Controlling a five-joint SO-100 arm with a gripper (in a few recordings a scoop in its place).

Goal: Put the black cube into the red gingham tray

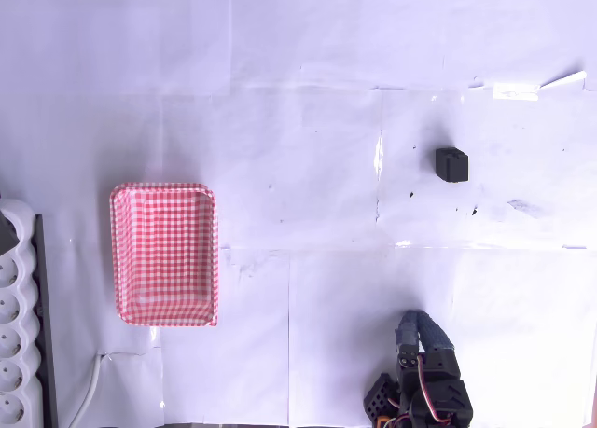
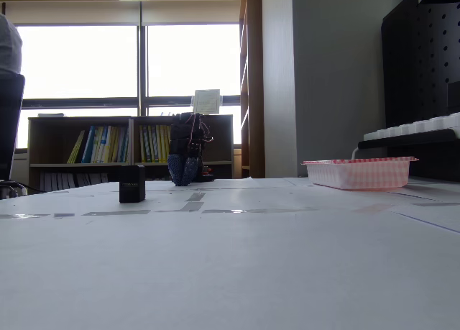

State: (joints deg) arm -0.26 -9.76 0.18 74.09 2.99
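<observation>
While the arm sits folded at the bottom edge of the overhead view, its gripper (image 1: 417, 327) points up-picture toward the black cube (image 1: 451, 164), well apart from it; I cannot tell whether the fingers are apart or together. The cube rests alone on the white paper-covered table (image 1: 308, 120) (tape seams cross the sheets). The red gingham tray (image 1: 165, 255) lies far to the left, beside 1 white power strip (image 1: 17, 325). In the fixed view, the cube (image 2: 132, 184) stands left of the gripper (image 2: 184, 169), the tray (image 2: 358, 172) right.

Pincer (image 1: 417, 327) jaws indistinct; power strip (image 1: 17, 325) cropped — left edge.
</observation>
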